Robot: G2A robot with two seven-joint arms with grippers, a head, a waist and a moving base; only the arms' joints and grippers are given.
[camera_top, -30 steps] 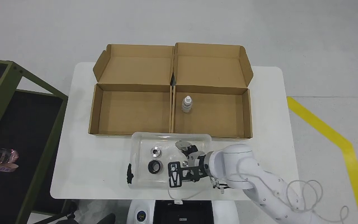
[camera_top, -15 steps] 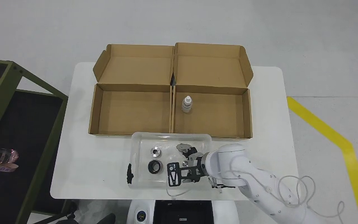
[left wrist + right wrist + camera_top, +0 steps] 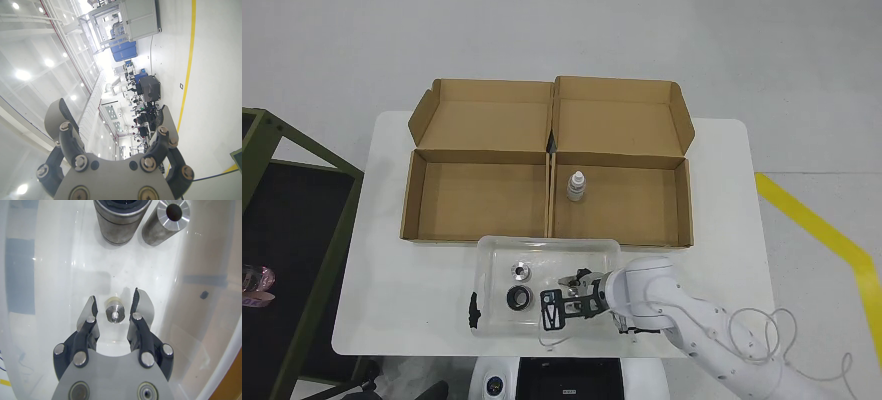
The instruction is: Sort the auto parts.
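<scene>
A clear plastic bin (image 3: 492,250) at the table's front edge holds the parts. My right gripper (image 3: 114,305) is down inside it, open, with one finger on each side of a small silver fitting (image 3: 114,313) that stands on the bin floor; the pads are close to it but apart from it. Beyond the fingertips stand a dark ringed bushing (image 3: 121,222) and a silver cylinder with a bore (image 3: 164,224), seen from above as the bushing (image 3: 519,297) and the cylinder (image 3: 519,270). My left gripper (image 3: 111,111) is open, holds nothing and points up into the room.
Two open cardboard boxes sit behind the bin: the left box (image 3: 477,200) has nothing in it, and the right box (image 3: 642,205) holds a small white bottle (image 3: 578,185). The bin wall (image 3: 189,275) curves close beside my right fingers.
My right gripper has shifted within the bin toward the small fitting and now straddles it. The bushing, cylinder and bottle have not moved.
</scene>
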